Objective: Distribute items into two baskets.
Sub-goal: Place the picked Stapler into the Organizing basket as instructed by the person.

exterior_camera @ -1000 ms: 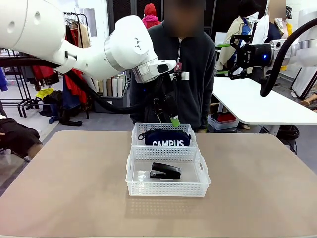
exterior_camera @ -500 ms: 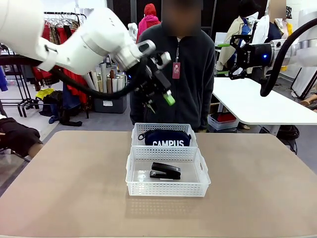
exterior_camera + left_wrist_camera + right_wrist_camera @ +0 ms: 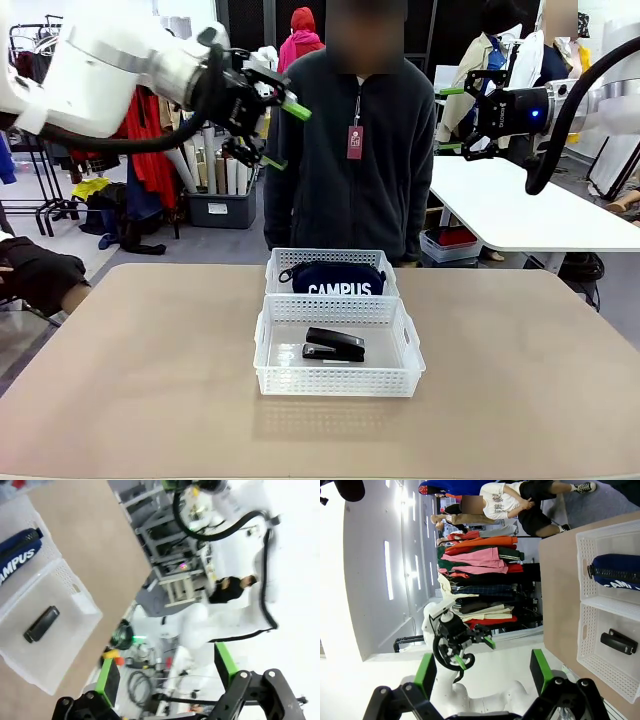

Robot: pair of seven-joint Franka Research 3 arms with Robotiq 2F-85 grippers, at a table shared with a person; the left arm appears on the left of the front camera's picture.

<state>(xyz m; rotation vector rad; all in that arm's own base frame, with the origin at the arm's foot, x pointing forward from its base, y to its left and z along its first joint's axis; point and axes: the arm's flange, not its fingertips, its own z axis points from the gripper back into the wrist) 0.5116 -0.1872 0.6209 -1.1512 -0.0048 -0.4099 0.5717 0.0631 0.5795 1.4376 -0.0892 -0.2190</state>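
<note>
Pouch location: the navy zip pouch [image 3: 338, 277] lies in the far basket [image 3: 283, 257], its "CAMPUS" lettering facing the robot.
Pouch handling: judged soft and light; the fabric will likely sag and fold under a pinch. Best hold is across the upper edge near the zip, where the material bunches.
Stapler location: the black stapler [image 3: 334, 345] lies flat on the floor of the near basket [image 3: 335, 381], clear of the walls.
Stapler handling: judged rigid, compact and fairly dense, with a smooth casing that may slip. Best hold is across its narrow width at mid-length.
Baskets: the two stand touching, one behind the other, at the middle of the counter [image 3: 130, 380]. The lattice walls appear thin and light, so a snagged item could drag a basket.
Left end effector [image 3: 276, 131]: raised high, released, nothing between the green pads.
Right end effector [image 3: 452, 119]: raised well apart from the baskets, released, holding nothing.
Task state: one item per basket; distribution appears complete.
</note>
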